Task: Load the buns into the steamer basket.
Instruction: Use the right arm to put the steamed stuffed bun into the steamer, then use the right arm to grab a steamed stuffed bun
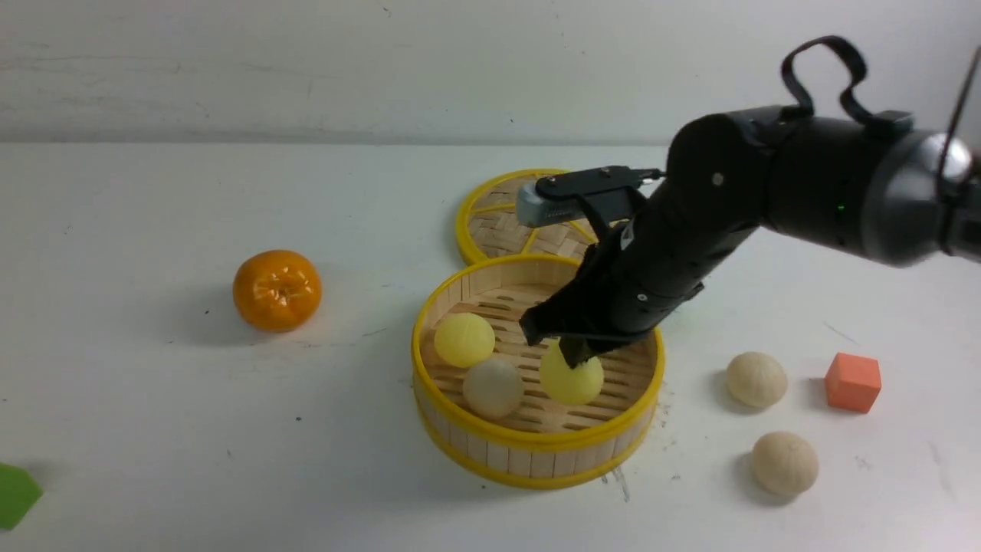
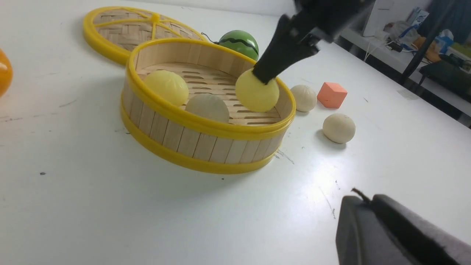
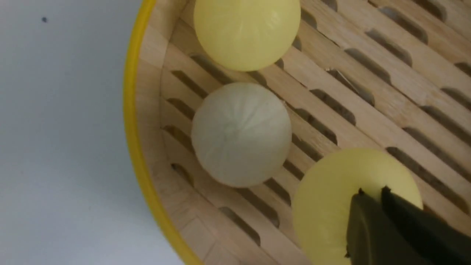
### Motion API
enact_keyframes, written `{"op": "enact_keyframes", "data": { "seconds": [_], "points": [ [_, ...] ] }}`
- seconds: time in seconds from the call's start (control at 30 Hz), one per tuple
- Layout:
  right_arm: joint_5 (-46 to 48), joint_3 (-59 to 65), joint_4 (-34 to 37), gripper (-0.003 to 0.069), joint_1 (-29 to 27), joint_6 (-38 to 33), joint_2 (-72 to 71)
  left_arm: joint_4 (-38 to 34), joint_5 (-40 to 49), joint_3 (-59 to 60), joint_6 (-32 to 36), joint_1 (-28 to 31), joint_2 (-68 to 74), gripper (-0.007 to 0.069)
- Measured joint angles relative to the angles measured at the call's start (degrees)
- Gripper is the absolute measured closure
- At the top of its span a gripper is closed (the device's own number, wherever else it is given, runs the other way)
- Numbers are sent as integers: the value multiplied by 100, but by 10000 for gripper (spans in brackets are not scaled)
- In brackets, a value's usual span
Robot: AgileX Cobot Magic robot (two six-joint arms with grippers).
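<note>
Left gripper [image 2: 366,198] closed, two cream buns [image 1: 785,463] [image 1: 756,379] on the table [image 1: 306,475] beside the steamer basket [image 1: 536,464], a cream bun [image 1: 493,389] and yellow bun [image 1: 464,340] inside, right gripper [image 1: 576,354] seemingly pinching another yellow bun [image 1: 571,376] there, woven lid [image 1: 506,228] beyond.

Pale yellow on two buns [image 1: 464,340], cream-beige with faint pleats on the others; yellow rims and pale wooden slats on the steamer basket [image 1: 539,451]; yellow spokes over tan weave on the lid [image 1: 498,232]; glossy orange fruit [image 1: 277,290]; green watermelon ball [image 2: 240,43], dark-striped; orange-red block [image 1: 853,382].
</note>
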Motion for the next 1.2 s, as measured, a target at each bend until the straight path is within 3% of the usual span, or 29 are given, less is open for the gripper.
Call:
{"op": "enact_keyframes", "data": {
  "seconds": [0.1,0.17,0.27,0.43,0.57,0.63,0.77,0.83,1.0,1.2],
  "points": [
    [52,-126,0,633,0,40,250,0,0,0,0,0,0,592],
    [60,-174,5,585,0,77,403,0,0,0,0,0,0,587],
    [66,-207,5,475,0,126,394,0,0,0,0,0,0,585],
    [380,-212,-24,188,0,297,-46,0,0,0,0,0,0,578],
    [898,-197,-415,117,0,369,-750,0,0,0,0,0,0,573],
    [1070,-118,-701,120,0,486,-978,0,0,0,0,0,0,571],
    [1465,913,-1783,223,-473,1532,-1902,0,0,0,-5,0,0,568],
    [1427,1420,-1941,281,-825,1864,-2065,0,0,0,-5,0,0,568],
    [614,2478,-1673,396,-1489,1984,-2057,0,0,0,-5,0,0,567],
    [-52,2602,-1207,397,-1704,1700,-1900,0,0,0,-5,0,0,564]
  ]
}}
